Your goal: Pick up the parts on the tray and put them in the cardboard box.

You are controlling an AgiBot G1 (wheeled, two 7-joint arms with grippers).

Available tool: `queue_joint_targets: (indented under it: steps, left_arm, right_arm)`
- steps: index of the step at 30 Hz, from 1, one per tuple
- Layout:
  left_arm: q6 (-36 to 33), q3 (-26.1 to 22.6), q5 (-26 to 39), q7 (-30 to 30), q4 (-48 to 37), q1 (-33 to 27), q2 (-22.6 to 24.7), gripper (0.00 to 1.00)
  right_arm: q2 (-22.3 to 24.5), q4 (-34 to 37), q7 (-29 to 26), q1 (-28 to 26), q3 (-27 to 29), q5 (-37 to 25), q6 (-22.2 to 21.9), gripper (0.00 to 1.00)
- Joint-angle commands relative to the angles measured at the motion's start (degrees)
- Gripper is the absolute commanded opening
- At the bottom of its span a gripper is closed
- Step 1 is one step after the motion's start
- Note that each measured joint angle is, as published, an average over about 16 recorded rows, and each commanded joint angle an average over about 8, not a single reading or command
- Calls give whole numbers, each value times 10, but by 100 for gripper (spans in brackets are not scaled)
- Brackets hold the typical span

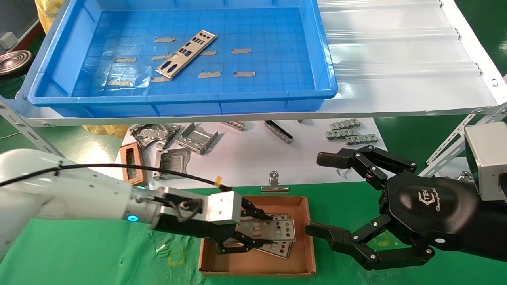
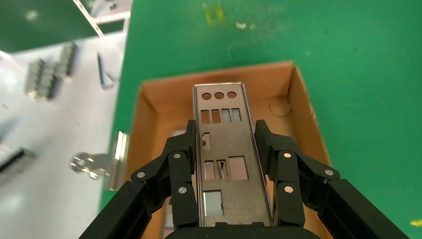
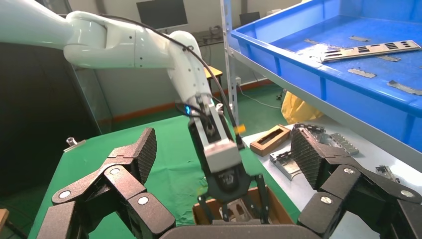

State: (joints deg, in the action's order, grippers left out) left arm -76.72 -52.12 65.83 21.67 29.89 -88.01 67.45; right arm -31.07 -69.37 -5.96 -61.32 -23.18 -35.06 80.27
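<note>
Our left gripper [image 2: 224, 164] has its fingers [image 2: 181, 159] pinched on the long edges of a part [image 2: 222, 149], low over the cardboard box [image 1: 301, 237] where another plate [image 1: 273, 248] lies; we judge this the drop-off, so next comes a release; the left arm reaches in level; one part [image 1: 186, 54] waits on the tray [image 1: 317, 59]; our right gripper [image 1: 348, 198] hangs spread wide beside the box.

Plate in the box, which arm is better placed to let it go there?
Left. The left gripper already clamps the plate over the cardboard box. The right gripper hangs open and empty beside the box.
</note>
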Motion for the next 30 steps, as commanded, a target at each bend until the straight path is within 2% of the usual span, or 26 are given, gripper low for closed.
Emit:
queue_joint_targets:
  steps: [1, 4, 5, 14, 20, 25, 30]
  left_arm:
    - [7, -5, 8, 9, -23, 3, 16, 56]
    - [17, -7, 13, 27, -49, 3, 30, 93]
    - [20, -7, 14, 34, -57, 3, 34, 100]
    - [34, -5, 17, 85, -112, -1, 53, 100]
    - [19, 1, 9, 112, -129, -5, 51, 100]
    - [-21, 10, -11, 106, -140, -7, 38, 100]
    - [-87, 29, -51, 64, -162, 3, 18, 100]
  right_arm:
    - [0, 0, 0, 0, 0, 0, 0, 100]
    - [0, 0, 0, 0, 0, 0, 0, 100]
    - [0, 0, 0, 0, 0, 0, 0, 100]
    - [0, 0, 0, 0, 0, 0, 0, 100]
    - [0, 0, 0, 0, 0, 0, 0, 100]
    - [0, 0, 0, 0, 0, 0, 0, 100]
    - [0, 0, 0, 0, 0, 0, 0, 100]
